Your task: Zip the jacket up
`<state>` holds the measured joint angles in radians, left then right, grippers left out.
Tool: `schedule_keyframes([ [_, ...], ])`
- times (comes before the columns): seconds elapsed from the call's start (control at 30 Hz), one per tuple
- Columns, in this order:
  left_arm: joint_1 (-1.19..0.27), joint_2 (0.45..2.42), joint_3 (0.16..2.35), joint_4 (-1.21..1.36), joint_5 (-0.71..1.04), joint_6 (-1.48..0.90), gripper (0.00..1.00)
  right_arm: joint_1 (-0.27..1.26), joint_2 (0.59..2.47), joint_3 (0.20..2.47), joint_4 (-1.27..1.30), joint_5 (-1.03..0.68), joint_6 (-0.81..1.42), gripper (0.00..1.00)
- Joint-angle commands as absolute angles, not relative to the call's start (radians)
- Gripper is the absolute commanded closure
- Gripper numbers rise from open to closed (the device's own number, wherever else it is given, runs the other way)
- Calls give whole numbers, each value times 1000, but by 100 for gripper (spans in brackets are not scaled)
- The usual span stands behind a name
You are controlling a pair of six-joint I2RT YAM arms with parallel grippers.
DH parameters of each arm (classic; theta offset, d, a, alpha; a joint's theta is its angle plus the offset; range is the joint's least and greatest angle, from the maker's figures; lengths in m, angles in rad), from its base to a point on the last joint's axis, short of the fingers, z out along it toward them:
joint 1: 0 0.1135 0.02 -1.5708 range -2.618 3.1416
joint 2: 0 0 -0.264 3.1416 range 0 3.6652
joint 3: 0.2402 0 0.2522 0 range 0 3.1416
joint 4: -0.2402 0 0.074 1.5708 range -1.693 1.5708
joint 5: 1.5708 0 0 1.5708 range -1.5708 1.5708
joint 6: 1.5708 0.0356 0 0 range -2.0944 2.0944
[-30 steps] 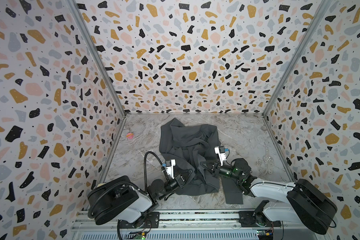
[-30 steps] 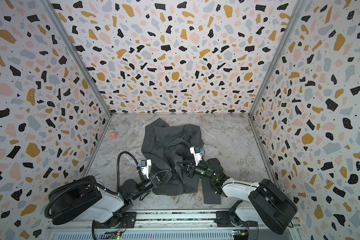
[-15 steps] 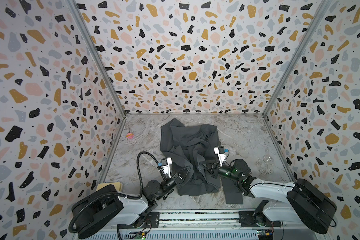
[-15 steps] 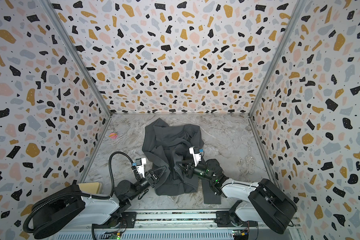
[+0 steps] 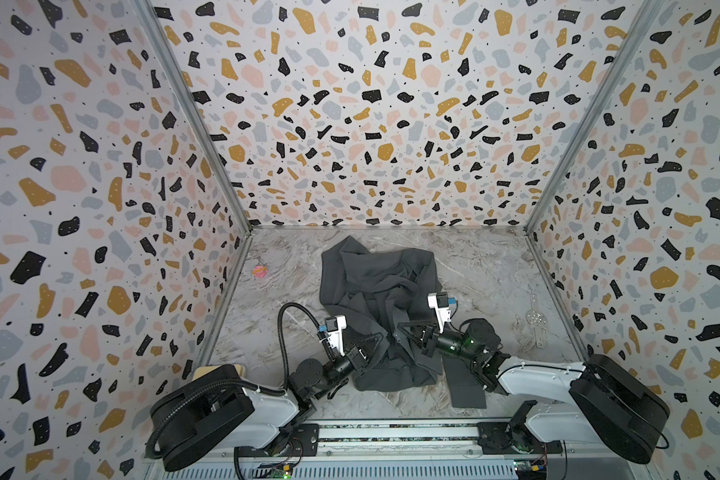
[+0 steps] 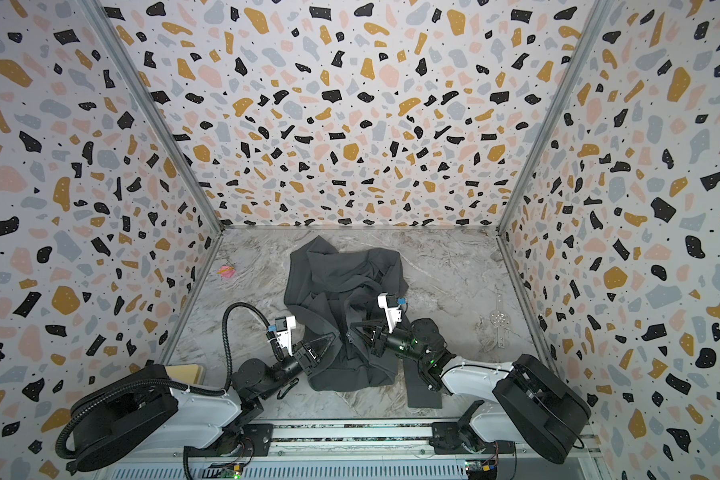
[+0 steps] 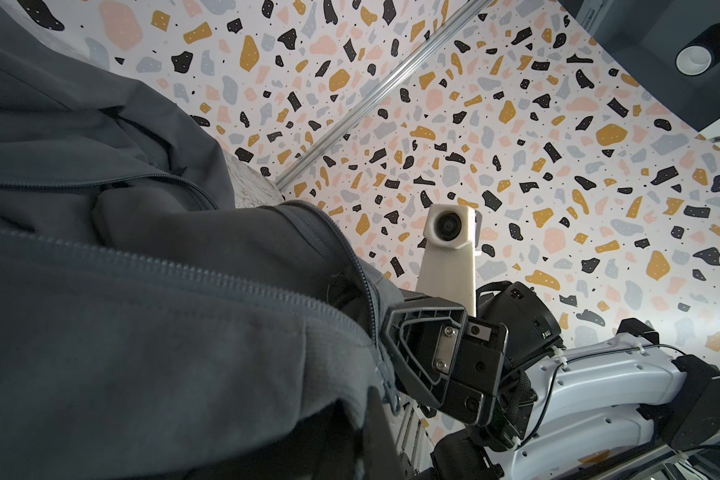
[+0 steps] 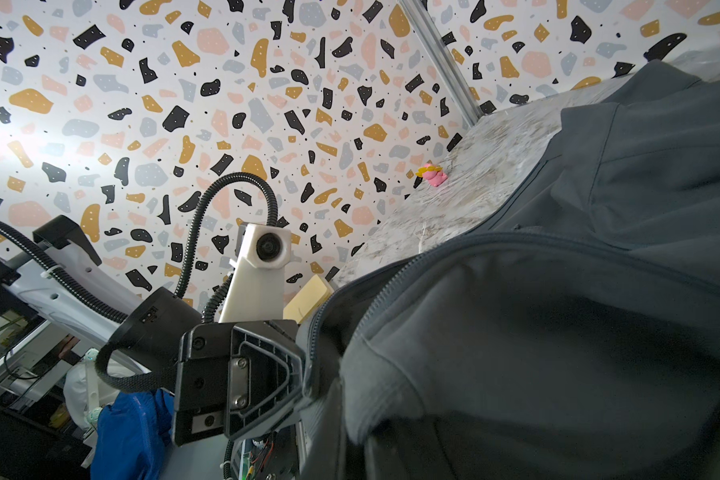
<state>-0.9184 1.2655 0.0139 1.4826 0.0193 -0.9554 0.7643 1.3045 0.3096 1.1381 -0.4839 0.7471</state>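
Observation:
The dark grey jacket lies crumpled in the middle of the marble floor, its front unzipped near the hem. My left gripper is shut on the left zipper edge. Facing it a little to the right, my right gripper is shut on the other zipper edge. In the left wrist view the jacket and its zipper teeth fill the frame beside the right gripper. The right wrist view shows the jacket and the left gripper. One sleeve runs under the right arm.
A small pink thing lies by the left wall. A perforated metal piece lies near the right wall. A tan block sits behind the left arm. Terrazzo walls close three sides.
The left arm's rear links have swung toward the front left, uncovering the tan block. Both grippers stay shut on the jacket almost in place. The right arm has not moved.

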Motion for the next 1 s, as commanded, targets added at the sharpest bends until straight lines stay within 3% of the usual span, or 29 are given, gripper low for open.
schedule_keyframes([
  [0.0,-920,1266,42,1555,34,-927,100,774,1310,351,1194,-502,740,100],
  [0.2,-923,1257,57,1488,40,-896,100,779,1309,365,1159,-499,718,100],
  [0.5,-925,1103,88,1157,0,-753,100,780,1227,378,984,-454,609,100],
  [0.97,-928,1025,80,1066,-4,-705,100,788,1294,367,1114,-514,594,100],
])
